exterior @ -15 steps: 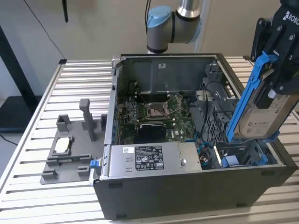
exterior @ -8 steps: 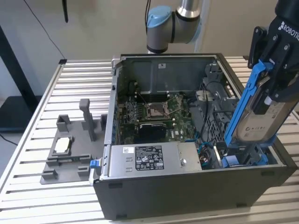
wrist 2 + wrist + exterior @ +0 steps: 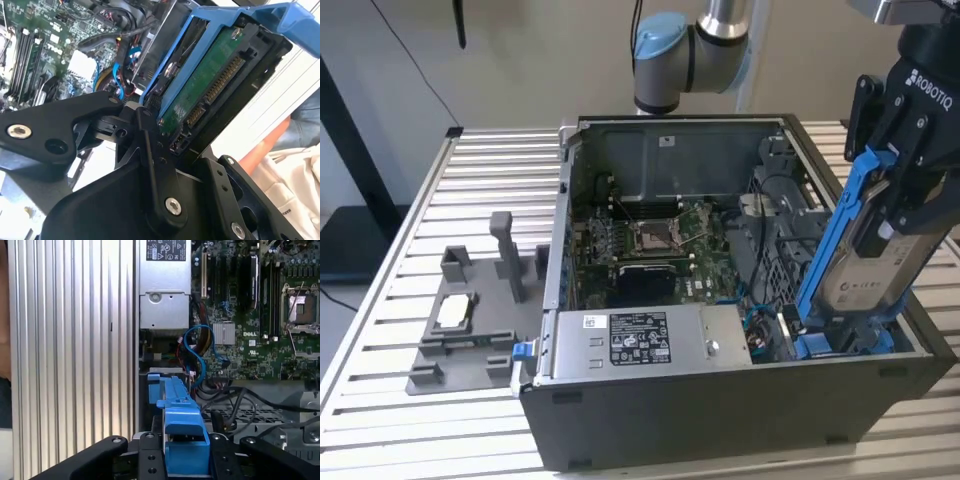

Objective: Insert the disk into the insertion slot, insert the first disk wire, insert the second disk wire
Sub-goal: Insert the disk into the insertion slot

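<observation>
The claw (image 3: 905, 215) grips the disk (image 3: 870, 262), tilted, its lower end by the insertion slot (image 3: 825, 345) at the case's (image 3: 720, 410) edge on the exterior view's right. A white printed label (image 3: 860, 287) shows there; the second wrist view shows the green circuit board (image 3: 210, 85) instead. Blue cables (image 3: 197, 326) crowd beside the slot

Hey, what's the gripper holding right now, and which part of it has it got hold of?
The gripper holds the disk, clamped across its raised connector end; its lower end dips into the computer case.
</observation>
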{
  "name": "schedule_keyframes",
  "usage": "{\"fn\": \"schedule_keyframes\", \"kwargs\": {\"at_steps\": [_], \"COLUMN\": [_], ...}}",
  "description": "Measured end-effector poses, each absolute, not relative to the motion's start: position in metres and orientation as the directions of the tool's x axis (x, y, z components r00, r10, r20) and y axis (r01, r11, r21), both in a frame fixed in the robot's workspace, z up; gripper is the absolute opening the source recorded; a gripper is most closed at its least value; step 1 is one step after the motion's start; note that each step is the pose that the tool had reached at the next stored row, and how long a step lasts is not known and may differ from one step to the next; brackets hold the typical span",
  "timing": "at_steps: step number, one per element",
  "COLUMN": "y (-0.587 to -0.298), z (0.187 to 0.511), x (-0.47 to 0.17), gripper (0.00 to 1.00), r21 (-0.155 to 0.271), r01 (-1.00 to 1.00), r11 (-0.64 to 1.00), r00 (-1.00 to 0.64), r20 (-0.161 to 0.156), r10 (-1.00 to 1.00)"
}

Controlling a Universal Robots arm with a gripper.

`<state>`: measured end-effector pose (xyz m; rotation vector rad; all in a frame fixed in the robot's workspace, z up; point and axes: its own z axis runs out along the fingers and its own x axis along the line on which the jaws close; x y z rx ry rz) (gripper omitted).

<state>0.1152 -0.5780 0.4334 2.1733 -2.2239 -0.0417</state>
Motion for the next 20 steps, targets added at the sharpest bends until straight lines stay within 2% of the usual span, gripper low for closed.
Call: {"fn": "schedule_keyframes", "kwargs": {"at_steps": [4, 9, 20], "y": [-0.578, -0.578, -0.578], "z": [0.427, 0.421, 0.407], "x": [0.115, 0.114, 0.114], "gripper": [0.33, 0.33, 0.33], "r21": [0.041, 0.042, 0.04], "r01": [-0.999, -0.999, -0.999], "r11": [0.023, 0.02, 0.015], "r00": [-0.023, -0.021, -0.017], "r20": [-0.001, -0.028, -0.036], "r10": [-1.0, -0.999, -0.999]}}
